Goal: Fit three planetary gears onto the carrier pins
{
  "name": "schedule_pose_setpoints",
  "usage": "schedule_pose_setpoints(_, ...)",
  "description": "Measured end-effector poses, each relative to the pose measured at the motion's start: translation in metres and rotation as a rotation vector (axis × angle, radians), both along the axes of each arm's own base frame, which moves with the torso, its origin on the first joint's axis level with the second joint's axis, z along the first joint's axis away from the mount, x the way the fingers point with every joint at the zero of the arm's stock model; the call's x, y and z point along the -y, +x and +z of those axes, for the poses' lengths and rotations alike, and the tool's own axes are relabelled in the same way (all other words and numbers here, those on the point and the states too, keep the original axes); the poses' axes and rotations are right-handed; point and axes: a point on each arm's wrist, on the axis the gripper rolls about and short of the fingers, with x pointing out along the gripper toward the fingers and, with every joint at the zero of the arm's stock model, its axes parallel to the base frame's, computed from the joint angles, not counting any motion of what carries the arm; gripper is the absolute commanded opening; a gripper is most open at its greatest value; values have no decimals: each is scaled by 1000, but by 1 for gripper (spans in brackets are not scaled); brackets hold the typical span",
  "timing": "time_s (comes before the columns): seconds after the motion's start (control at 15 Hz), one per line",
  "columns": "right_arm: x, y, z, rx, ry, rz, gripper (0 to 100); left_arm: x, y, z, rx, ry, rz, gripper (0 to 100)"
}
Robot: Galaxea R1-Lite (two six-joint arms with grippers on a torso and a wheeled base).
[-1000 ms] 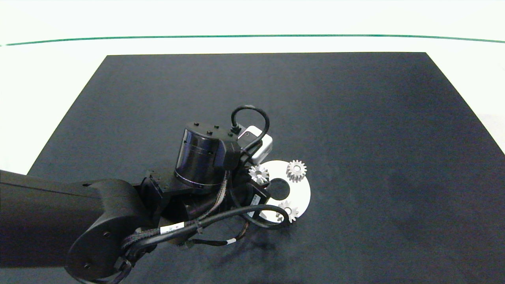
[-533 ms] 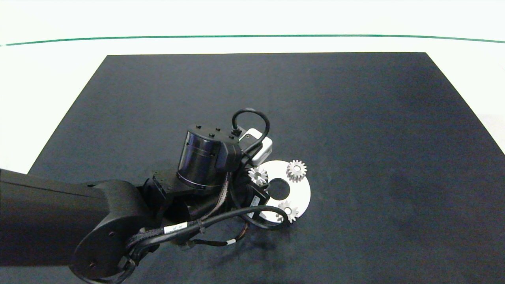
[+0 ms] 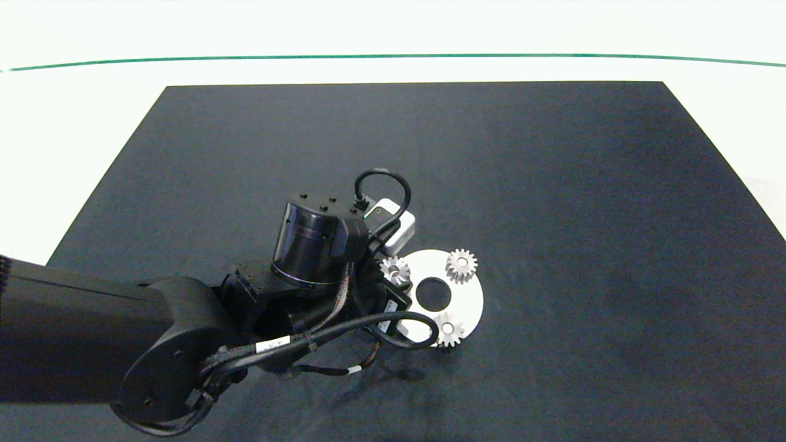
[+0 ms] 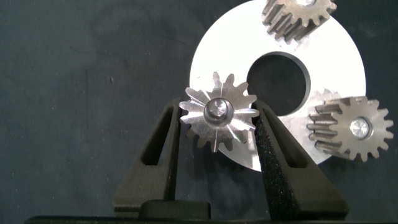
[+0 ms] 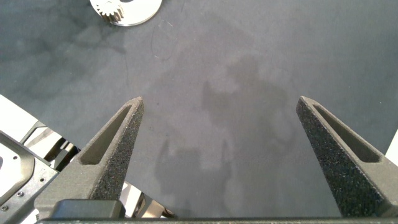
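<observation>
Left gripper (image 4: 219, 134): its two foam-faced fingers bracket the third gear (image 4: 219, 115) tooth tip to tooth tip; contact on both sides suggests a grip.
Third gear: held above a carrier pin (image 4: 217, 110), not yet seated, at the disc's edge nearest the arm, the pin's end showing in its bore.
Other two gears: one (image 3: 461, 265) on the far side of the disc, one (image 3: 449, 329) on the near side, each on its own pin; apart from each other across the centre hole.
Carrier disc (image 3: 471, 298): flat on the dark mat (image 3: 552, 184), partly hidden by the left arm's cable loop.
Right gripper (image 5: 217, 155): fingers spread wide, hanging over bare mat well away from the disc, idle.
Handling: the gears look like solid metal, so stiff, dense for their size and smooth; pointed teeth give little flat area, so foam pads are best set across opposite tooth tips, gear level.
Risk: a tilted gear may bind on its pin; the light disc could slide on the mat if pushed sideways.
</observation>
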Motion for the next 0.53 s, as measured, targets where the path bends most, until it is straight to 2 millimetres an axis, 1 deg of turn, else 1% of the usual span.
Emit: schedule_pose_setpoints(0.53,0,0,0,-2,-1,1,100,1,2,-1,0,0,4,0)
